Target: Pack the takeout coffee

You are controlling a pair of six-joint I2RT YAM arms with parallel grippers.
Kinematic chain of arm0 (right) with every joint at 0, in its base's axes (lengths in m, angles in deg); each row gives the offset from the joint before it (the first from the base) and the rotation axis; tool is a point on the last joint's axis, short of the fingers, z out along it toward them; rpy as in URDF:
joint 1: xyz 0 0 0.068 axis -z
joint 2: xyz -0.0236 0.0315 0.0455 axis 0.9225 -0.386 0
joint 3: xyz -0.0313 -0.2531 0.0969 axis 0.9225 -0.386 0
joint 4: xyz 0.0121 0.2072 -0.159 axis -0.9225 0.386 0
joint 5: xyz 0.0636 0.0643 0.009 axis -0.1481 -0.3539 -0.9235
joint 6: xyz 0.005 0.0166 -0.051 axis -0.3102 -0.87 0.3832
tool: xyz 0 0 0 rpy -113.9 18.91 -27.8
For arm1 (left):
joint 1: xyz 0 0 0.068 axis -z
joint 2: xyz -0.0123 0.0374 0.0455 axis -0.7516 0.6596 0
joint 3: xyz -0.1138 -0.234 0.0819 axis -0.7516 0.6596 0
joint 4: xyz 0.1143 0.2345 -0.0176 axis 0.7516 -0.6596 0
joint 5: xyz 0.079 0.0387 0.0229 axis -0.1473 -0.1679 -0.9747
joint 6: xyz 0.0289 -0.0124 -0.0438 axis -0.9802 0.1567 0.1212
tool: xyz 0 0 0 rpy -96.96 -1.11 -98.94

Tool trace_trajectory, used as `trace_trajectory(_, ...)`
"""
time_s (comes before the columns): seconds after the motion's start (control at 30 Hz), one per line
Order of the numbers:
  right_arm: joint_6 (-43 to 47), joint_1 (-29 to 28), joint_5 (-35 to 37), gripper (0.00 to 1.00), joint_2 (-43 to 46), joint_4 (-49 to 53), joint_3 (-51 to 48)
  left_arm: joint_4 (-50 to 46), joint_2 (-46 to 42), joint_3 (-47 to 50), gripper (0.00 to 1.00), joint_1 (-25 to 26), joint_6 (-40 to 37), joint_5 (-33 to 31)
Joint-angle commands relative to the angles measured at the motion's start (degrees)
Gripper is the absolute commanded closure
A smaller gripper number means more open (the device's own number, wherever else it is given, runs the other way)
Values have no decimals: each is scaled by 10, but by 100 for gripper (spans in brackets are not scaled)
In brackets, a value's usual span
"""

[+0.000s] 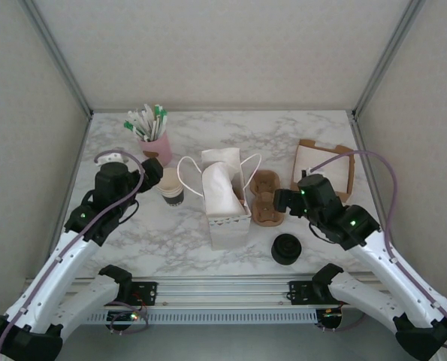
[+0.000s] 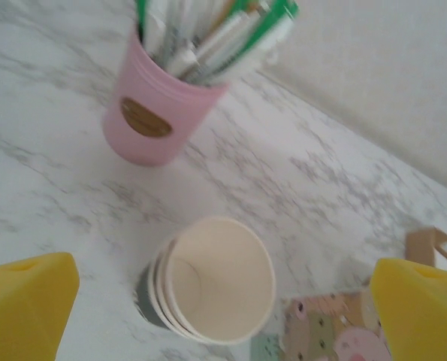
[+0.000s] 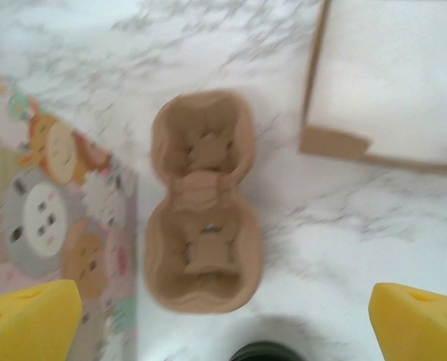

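My left pincer (image 2: 223,304) hangs wide over the nested paper cups (image 2: 215,282), near the pink holder (image 2: 152,113), beside the bag (image 1: 227,207); right pincer (image 3: 223,323) wide too; cups look light, crushable; I'd pinch softly below the rim.

Our left arm (image 1: 54,263) rises from its base at the near left corner and leans inward. Its wrist (image 1: 116,180) is bent so that the left gripper (image 1: 152,173) points toward the middle and tilts down, yellow fingers (image 2: 28,308) spread wide and gripping nothing. Our right arm (image 1: 388,263) mirrors it from the near right corner, and the right gripper (image 1: 282,200) faces inward and down, its fingers (image 3: 418,323) likewise wide apart and holding nothing.
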Motion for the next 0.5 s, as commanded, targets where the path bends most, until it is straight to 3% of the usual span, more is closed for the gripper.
trace_trajectory(0.0, 52, 7, 143, 1, 14, -51, -16, 16, -23, 16, 0, 4, -2, -136)
trace_trajectory(0.13, 140, 19, 178, 1, 35, -157, -70, 72, -59, 76, 0, -1, 18, -200)
trace_trajectory(0.23, 171, 61, 180, 1, 39, -223, -106, 127, -73, 130, 0, -6, 26, -241)
trace_trajectory(0.47, 165, 225, 69, 1, 15, -365, -192, 253, -77, 242, 0, -39, -56, -313)
